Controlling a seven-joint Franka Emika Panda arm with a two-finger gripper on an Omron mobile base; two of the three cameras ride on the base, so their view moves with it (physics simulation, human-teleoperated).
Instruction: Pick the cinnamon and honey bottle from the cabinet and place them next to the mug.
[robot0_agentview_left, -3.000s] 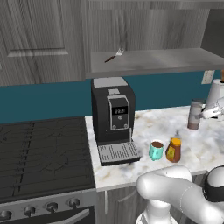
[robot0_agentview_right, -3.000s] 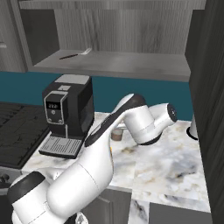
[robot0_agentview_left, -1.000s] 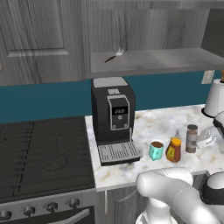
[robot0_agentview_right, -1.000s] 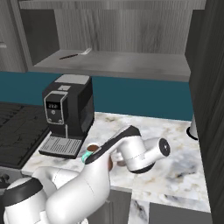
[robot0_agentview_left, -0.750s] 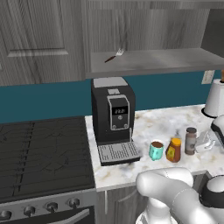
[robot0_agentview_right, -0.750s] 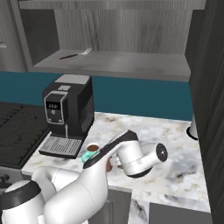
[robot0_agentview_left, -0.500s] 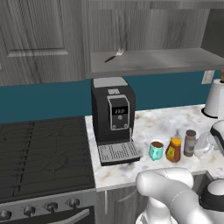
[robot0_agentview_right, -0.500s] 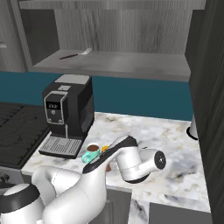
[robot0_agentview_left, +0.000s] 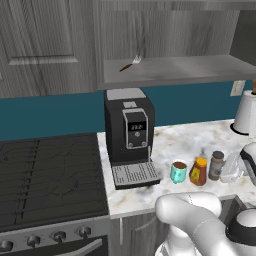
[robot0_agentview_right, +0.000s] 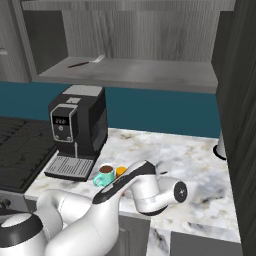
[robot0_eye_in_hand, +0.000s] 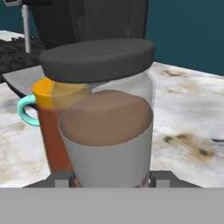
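Cinnamon set down by the honey bottle

The gripper (robot0_eye_in_hand: 112, 177) pinches the cinnamon (robot0_eye_in_hand: 107, 127); just beyond stand honey bottle (robot0_eye_in_hand: 50, 127) and mug (robot0_agentview_left: 178, 171), near the bench (robot0_agentview_left: 195, 142) front edge.

Your three items stand upright in a row on the marble counter.
The teal mug (robot0_agentview_left: 178, 172) of brown liquid stands leftmost, honey bottle (robot0_agentview_left: 198, 171) just beside it, grey-capped cinnamon (robot0_agentview_left: 216, 165) next; above, the cabinet (robot0_agentview_left: 165, 70) niche stands open.
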